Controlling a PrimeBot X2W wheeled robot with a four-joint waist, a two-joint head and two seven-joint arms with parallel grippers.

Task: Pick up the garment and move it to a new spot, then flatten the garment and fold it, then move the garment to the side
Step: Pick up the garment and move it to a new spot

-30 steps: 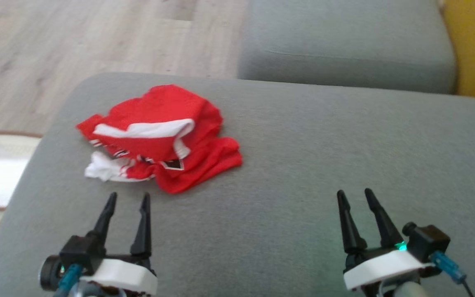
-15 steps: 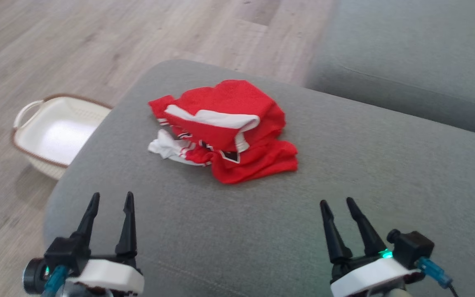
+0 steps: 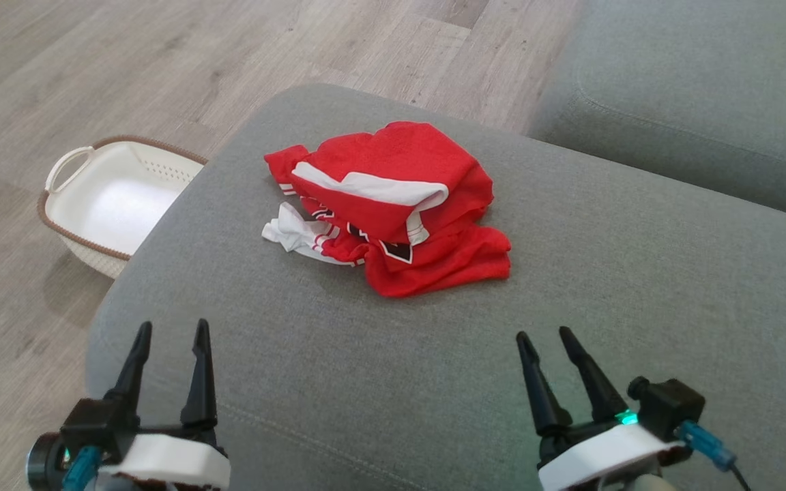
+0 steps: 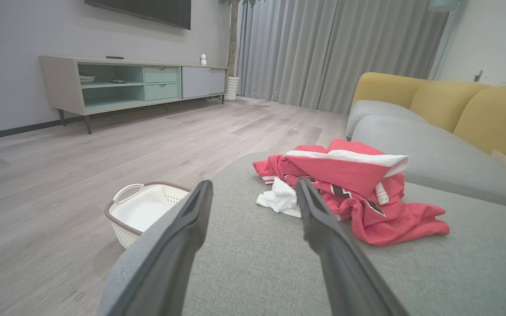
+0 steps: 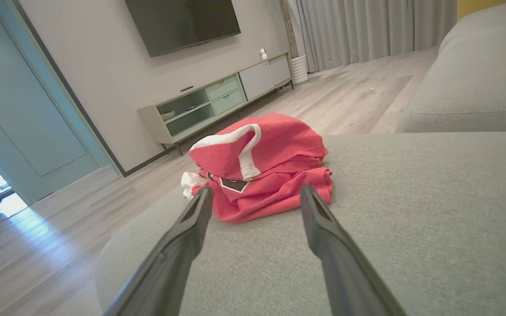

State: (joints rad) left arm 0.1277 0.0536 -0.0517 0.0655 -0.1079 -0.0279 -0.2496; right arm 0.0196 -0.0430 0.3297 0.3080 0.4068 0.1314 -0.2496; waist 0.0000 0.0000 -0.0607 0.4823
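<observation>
Container 1: white basket [image 3: 89, 254] with brown rim and loop handle, on the wood floor [image 3: 59, 82], just beside the left edge of the grey cushion [image 3: 434, 382]. Interior: white bottom and perforated wall in plain sight.

Container 2: TV cabinet [image 4: 130, 83] against the far wall, with open shelf compartments at its left end. Dishes [image 4: 87, 78] in the upper open compartment, too small to identify further.

Garment [image 3: 393, 204]: red with white trim and black markings, crumpled in a heap. Lying wholly on the cushion top, toward its far left corner, apart from the basket.

Left gripper [image 3: 171, 329]: at the near left part of the cushion, 2 fingers parted to a moderate gap, holding nothing. Garment ahead of the fingertips and offset to the right, no contact. In the left wrist view, white end of the heap between the 2 fingers, red bulk beyond the right finger.

Right gripper [image 3: 543, 334]: at the near right part of the cushion, 2 fingers parted, holding nothing. Garment ahead and to the left, well apart. In the right wrist view, heap framed between the 2 fingers, beyond their tips.
</observation>
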